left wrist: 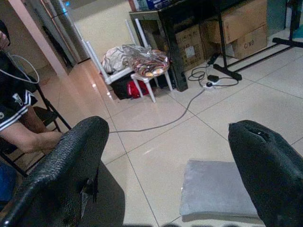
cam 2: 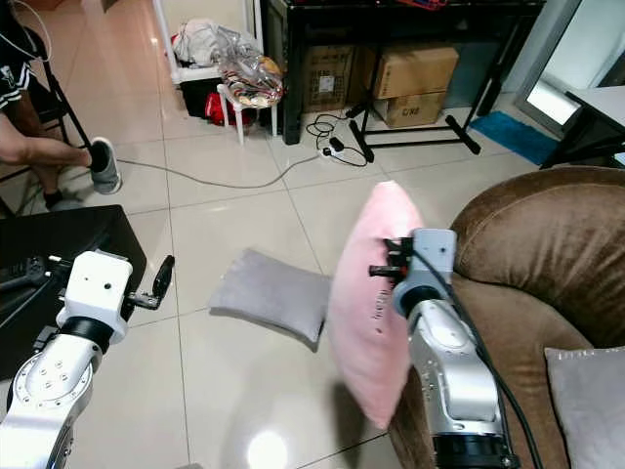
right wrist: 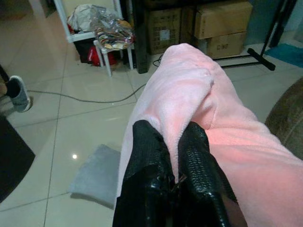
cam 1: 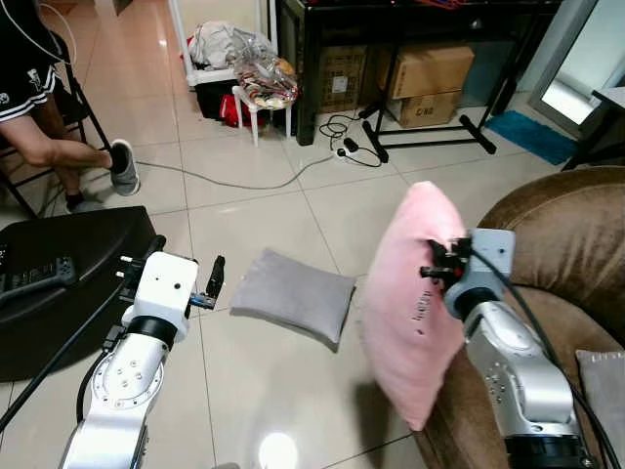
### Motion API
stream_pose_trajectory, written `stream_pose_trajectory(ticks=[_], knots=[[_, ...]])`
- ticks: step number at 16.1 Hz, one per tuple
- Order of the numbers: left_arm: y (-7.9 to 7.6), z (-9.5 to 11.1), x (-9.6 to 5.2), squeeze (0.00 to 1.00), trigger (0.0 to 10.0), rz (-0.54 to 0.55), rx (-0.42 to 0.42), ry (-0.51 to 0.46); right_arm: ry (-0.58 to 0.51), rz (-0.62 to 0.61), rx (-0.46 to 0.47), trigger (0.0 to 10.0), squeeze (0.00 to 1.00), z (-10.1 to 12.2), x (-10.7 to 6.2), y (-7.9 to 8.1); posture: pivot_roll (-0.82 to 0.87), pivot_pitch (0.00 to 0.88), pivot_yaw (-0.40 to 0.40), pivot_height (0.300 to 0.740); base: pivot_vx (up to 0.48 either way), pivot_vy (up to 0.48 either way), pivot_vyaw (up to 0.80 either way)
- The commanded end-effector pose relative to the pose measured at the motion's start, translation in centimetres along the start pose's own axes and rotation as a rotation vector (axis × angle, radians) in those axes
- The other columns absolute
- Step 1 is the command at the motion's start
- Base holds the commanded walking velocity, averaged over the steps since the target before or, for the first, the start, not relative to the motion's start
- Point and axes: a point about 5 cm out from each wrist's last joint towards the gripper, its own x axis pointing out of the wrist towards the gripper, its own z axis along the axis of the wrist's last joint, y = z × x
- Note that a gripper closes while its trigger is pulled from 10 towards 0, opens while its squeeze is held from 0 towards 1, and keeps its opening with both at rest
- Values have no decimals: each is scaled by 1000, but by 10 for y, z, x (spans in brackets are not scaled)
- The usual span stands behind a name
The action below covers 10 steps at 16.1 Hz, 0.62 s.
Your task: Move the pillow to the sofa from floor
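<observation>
A pink pillow (cam 1: 410, 303) hangs upright in the air beside the brown sofa (cam 1: 576, 244), pinched by my right gripper (cam 1: 435, 271). In the right wrist view both black fingers (right wrist: 151, 165) are shut on a fold of the pink pillow (right wrist: 189, 90). A grey pillow (cam 1: 293, 293) lies flat on the tiled floor between my arms. My left gripper (cam 1: 213, 281) is held low, just left of the grey pillow (left wrist: 218, 189), and its fingers (left wrist: 71, 161) stand open with nothing between them.
A black piece of furniture stands on the floor at left. A seated person's leg and shoe (cam 1: 122, 168) are at the far left. A cable (cam 1: 244, 184) crosses the tiles. A white stool (cam 1: 264, 93), boxes (cam 1: 430, 83) and a black stand (cam 1: 430, 137) lie beyond. A grey cushion (cam 2: 586, 391) rests on the sofa seat.
</observation>
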Motion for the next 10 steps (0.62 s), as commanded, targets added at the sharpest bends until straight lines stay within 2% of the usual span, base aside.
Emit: stream_pose_trajectory(ticks=[1, 3, 10], knots=[[1, 3, -1, 0, 10000, -2, -5, -6, -48, 4, -9, 10000, 0, 9, -1, 1, -69, 0, -40, 740, 0, 0, 0], [3, 5, 1, 0, 10000, 6, 0, -18, -35, -22, 29, 10000, 0, 7, -1, 1, -65, 0, -32, 740, 0, 0, -275], [4, 6, 2, 0, 10000, 12, 4, -23, -32, -30, 42, 10000, 0, 5, -2, 0, -69, 0, -26, 740, 0, 0, -800]])
